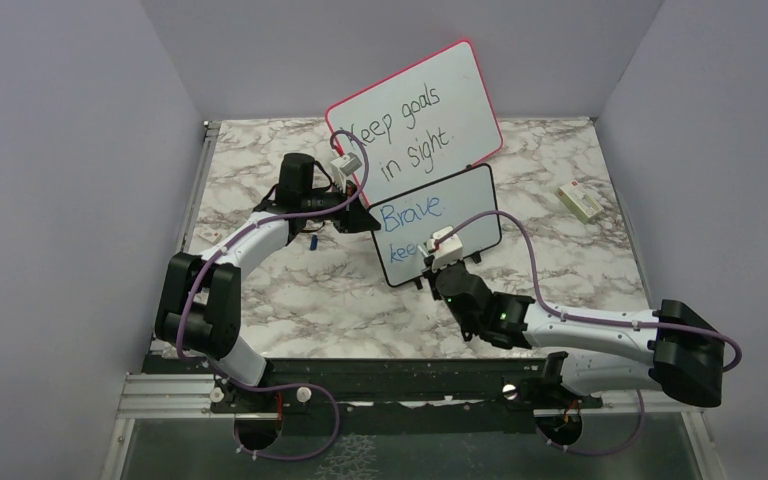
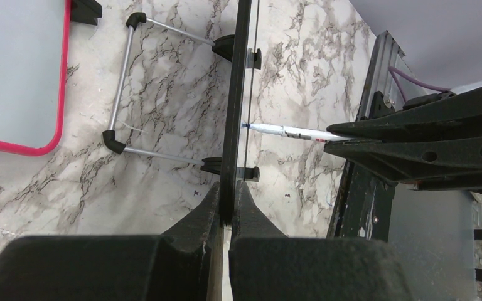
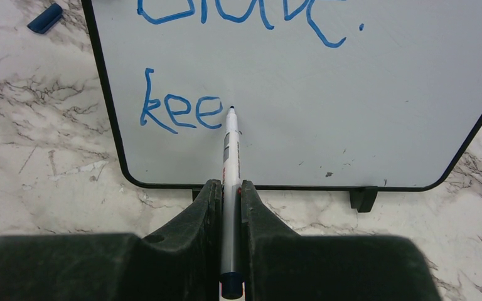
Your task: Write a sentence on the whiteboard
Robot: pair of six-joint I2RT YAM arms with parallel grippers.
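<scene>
The whiteboard stands upright on little black feet on the marble table, its thin black frame facing me. The sentence on it reads "Brave." in blue, with "kee" on the line below. My left gripper is shut on the board's left edge, and the left wrist view shows the frame edge-on between its fingertips. My right gripper is shut on a white marker, whose tip touches the board just right of the last "e". That marker also shows in the left wrist view.
A larger pink-framed board with black handwriting leans behind the whiteboard. A blue marker cap lies on the table left of the board, and a small white box lies at the right. Purple walls close in three sides.
</scene>
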